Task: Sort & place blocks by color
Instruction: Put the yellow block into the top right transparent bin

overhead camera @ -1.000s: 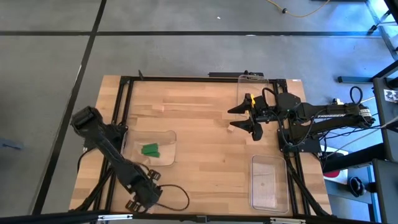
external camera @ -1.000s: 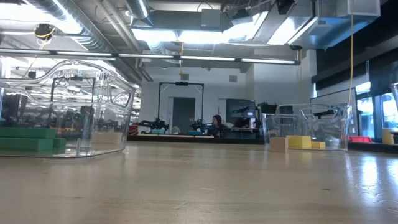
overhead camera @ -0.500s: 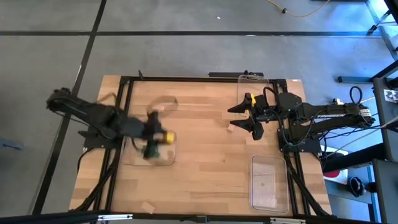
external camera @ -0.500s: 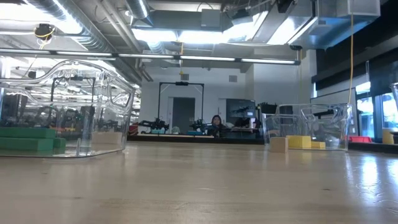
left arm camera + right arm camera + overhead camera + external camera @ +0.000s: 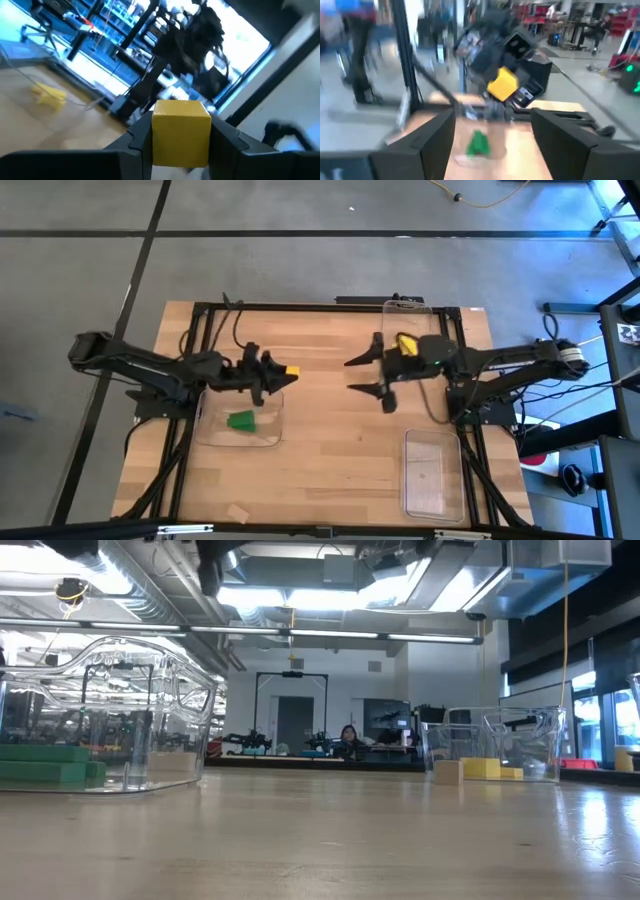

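Overhead, the left gripper point(image 5: 274, 372) clasps a yellow block point(image 5: 290, 370) at eleven o'clock, high above the wooden table point(image 5: 320, 450); the right gripper point(image 5: 368, 374) gapes empty. Concrete floor point(image 5: 300, 270) surrounds.

You have two dark, slim, jointed arms, each mounted at a black frame rail along the table point(image 5: 330, 440) edge. Black cables loop from both. Each ends in two broad, matte black fingers point(image 5: 135, 142), flat and angular.
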